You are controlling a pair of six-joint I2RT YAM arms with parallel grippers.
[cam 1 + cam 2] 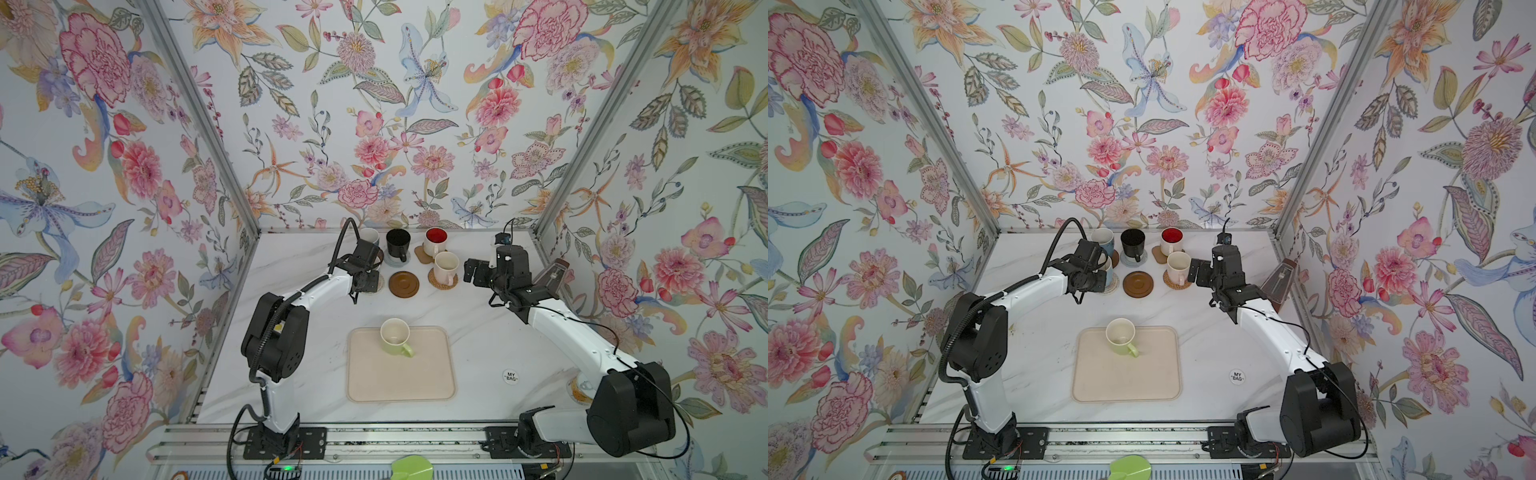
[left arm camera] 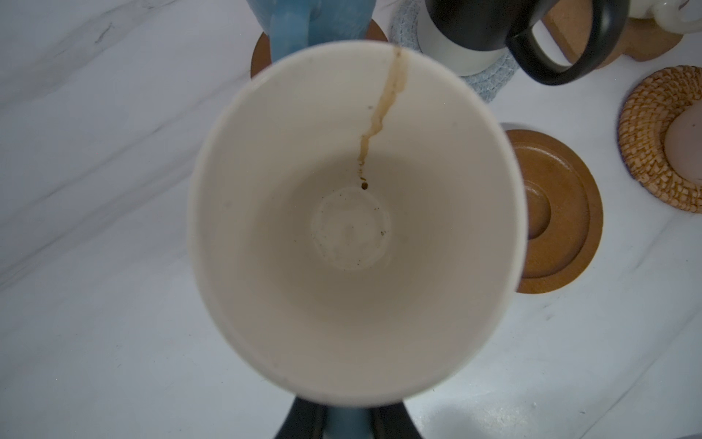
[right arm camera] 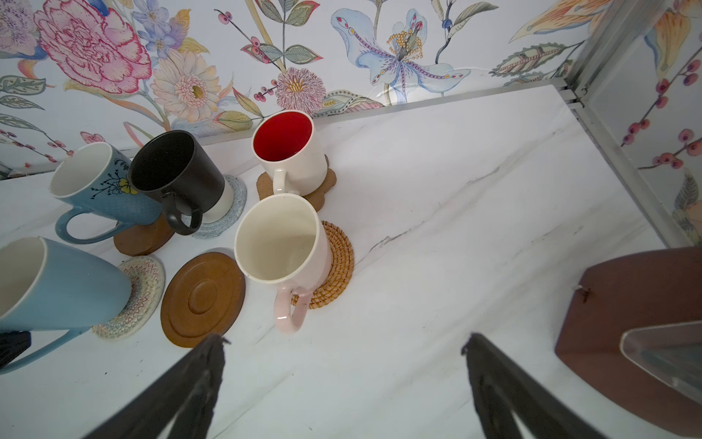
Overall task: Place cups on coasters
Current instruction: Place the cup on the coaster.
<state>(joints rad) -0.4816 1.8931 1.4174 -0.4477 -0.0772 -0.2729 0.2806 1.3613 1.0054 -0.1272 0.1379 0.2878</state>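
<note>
Counted: 6 cups, 6 coasters, 1 tray, 2 grippers.

Nearest, the green cup [image 1: 395,337] is stood upright at the far end of the beige tray [image 1: 399,386]. Its mouth is up and its handle is turned near-right. It's well apart from both grippers.

Further back, an empty brown disc [image 1: 404,284] is laid btw two occupied mats. To its left, the plain blue cup [image 3: 57,285] is gripped by its handle in the L gripper [image 2: 347,420], jaws closed on it from the near side. The cup is held upright, axis vertical, base over the cream woven coaster [image 3: 140,289]; contact can't be told.

To the disc's right, the pink cup [image 1: 446,266] is seated on the rattan coaster [image 3: 340,258], handle toward the front. The R gripper [image 3: 343,342] is held just beside it over bare table, jaws spread wide, nothing in them.

Back row, L to R, all upright:
- flowered blue cup [image 3: 98,182] on the 2nd brown disc [image 3: 144,237]
- black cup [image 1: 398,243] on the grey coaster [image 3: 240,190], handle frontward
- red-lined white cup [image 1: 435,241] on the tan flower coaster [image 3: 324,190], handle frontward
</note>
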